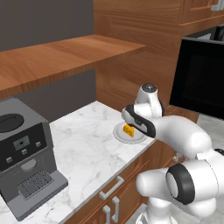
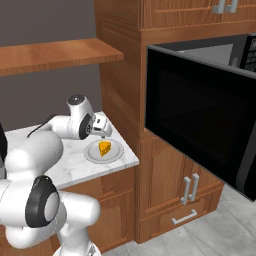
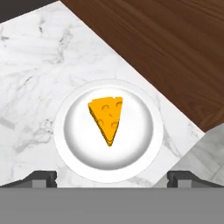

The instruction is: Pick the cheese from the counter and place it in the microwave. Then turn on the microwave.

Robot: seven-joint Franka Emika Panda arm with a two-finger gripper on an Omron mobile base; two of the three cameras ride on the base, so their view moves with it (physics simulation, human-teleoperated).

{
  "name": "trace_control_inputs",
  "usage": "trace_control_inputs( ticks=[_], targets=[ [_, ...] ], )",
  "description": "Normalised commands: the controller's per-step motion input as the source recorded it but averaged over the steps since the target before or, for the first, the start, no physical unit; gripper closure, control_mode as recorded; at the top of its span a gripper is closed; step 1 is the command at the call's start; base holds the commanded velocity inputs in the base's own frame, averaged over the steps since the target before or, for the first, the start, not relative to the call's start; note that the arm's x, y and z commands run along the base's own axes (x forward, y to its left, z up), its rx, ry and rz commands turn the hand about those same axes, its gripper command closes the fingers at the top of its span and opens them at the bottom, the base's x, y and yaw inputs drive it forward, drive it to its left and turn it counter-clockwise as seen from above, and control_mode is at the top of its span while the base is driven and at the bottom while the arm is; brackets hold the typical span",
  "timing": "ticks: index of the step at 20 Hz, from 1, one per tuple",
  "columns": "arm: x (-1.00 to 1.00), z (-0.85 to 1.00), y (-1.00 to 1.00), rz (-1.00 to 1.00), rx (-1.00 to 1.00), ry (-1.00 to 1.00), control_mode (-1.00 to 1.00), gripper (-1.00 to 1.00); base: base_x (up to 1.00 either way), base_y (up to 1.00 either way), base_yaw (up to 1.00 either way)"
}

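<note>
The cheese (image 3: pixel 107 117), a small orange-yellow wedge with holes, lies on a round plate (image 3: pixel 61 131) near the right end of the marble counter (image 3: pixel 35 65). My gripper (image 3: pixel 111 177) hovers straight above it, open, its fingertips (image 3: pixel 42 176) spread less wide than the plate and nothing between them. From the base, the cheese (image 1: pixel 128 130) (image 2: pixel 104 148) sits just below my gripper (image 2: pixel 102 133), apart from it. The black microwave (image 2: pixel 200 115) (image 1: pixel 201 78) stands to the right, its dark glass door swung open.
A grey coffee machine (image 1: pixel 24 153) stands at the left end of the counter (image 1: pixel 87 144). A brown wooden shelf (image 1: pixel 57 57) hangs over the counter. A tall wooden cabinet wall (image 2: pixel 125 75) rises between the plate (image 2: pixel 90 152) and the microwave. Drawers with silver handles (image 1: pixel 111 188) sit below.
</note>
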Motion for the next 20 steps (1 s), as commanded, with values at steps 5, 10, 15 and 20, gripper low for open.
trace_control_inputs(
  ticks=[5,10,15,20],
  targets=[
    [0.08,-0.12,0.0,-0.01,0.0,0.03,-1.0,-1.0,0.0,0.0,0.0],
    [0.06,-0.17,0.0,0.0,0.0,0.0,-1.0,-1.0,0.0,0.0,0.0],
    [0.06,-0.16,0.0,0.0,0.0,0.0,-1.0,-1.0,0.0,0.0,0.0],
    [0.01,-0.15,0.0,0.0,0.0,-0.01,-1.0,-1.0,0.0,0.0,0.0]
  ],
)
